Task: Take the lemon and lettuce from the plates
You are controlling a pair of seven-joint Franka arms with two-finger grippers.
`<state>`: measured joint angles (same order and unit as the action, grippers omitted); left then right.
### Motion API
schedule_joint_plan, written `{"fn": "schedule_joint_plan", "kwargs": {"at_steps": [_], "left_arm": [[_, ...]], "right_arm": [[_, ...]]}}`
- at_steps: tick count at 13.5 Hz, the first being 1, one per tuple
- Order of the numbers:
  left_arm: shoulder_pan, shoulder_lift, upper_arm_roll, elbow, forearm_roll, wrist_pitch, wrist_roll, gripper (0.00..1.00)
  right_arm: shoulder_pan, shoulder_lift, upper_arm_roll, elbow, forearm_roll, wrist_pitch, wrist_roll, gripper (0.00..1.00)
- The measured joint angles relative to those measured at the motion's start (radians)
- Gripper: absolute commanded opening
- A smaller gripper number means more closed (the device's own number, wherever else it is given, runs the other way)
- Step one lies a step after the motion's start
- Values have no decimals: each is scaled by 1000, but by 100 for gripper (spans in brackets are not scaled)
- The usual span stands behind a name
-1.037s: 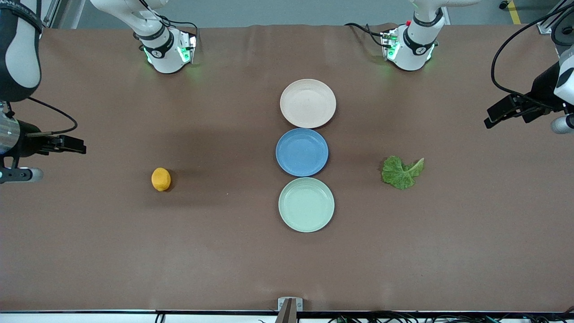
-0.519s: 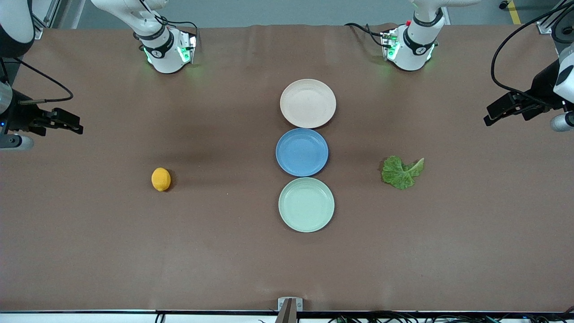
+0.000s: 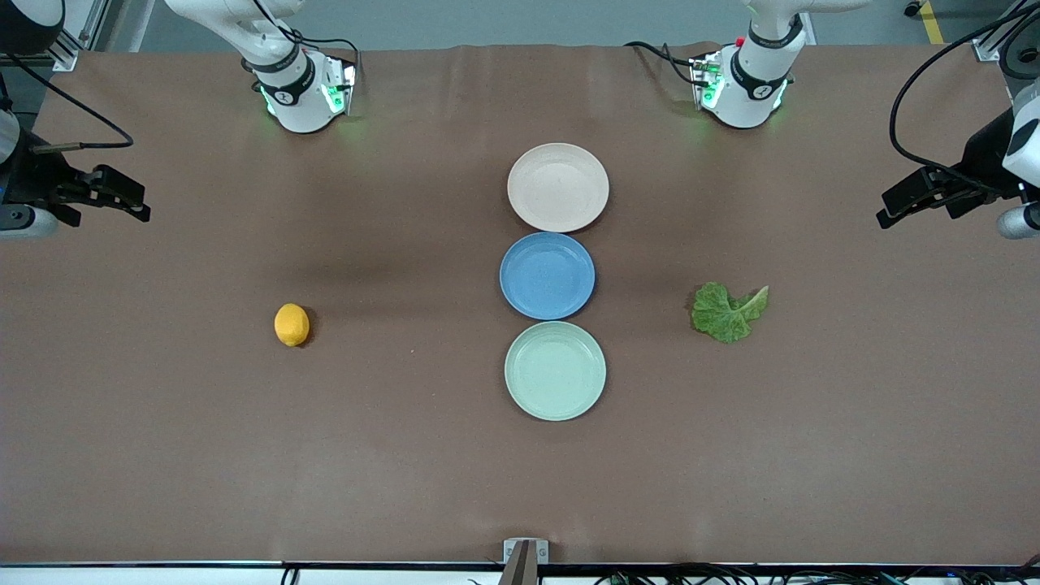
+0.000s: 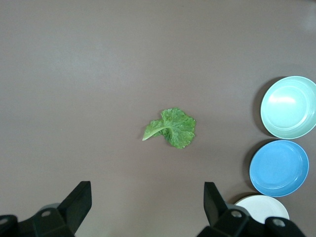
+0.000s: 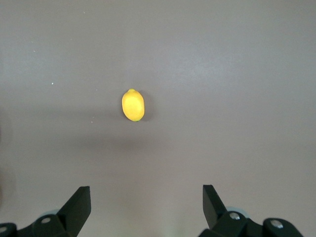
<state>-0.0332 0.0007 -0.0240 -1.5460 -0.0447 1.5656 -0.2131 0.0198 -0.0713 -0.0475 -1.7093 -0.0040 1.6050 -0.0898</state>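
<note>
The lemon (image 3: 292,325) (image 5: 133,105) lies on the bare brown table toward the right arm's end. The lettuce (image 3: 729,311) (image 4: 171,128) lies flat on the table toward the left arm's end. Between them stand the beige plate (image 3: 558,187) (image 4: 261,207) and the mint plate (image 3: 555,370) (image 4: 289,107), both with nothing on them. My right gripper (image 3: 134,199) (image 5: 146,192) hangs open over the table's end, well apart from the lemon. My left gripper (image 3: 894,207) (image 4: 147,190) hangs open over the other end, apart from the lettuce.
A blue plate (image 3: 547,275) (image 4: 279,168), holding nothing, sits between the beige and mint plates, the three forming a row across the table's middle. The arms' bases (image 3: 302,97) (image 3: 743,89) stand at the table's edge farthest from the front camera.
My right gripper has swung along the table's end toward the edge where the bases stand. The left gripper, lemon, lettuce and plates have stayed put.
</note>
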Motion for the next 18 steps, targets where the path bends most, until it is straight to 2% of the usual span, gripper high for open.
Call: {"fn": "schedule_joint_plan", "kwargs": {"at_steps": [6, 18], "left_arm": [[1, 0, 1, 0, 0, 0, 0, 100], [1, 0, 1, 0, 0, 0, 0, 100]], "right_arm": [[-1, -35, 0, -57, -13, 43, -16, 100], [-7, -37, 0, -23, -15, 50, -18, 100]]}}
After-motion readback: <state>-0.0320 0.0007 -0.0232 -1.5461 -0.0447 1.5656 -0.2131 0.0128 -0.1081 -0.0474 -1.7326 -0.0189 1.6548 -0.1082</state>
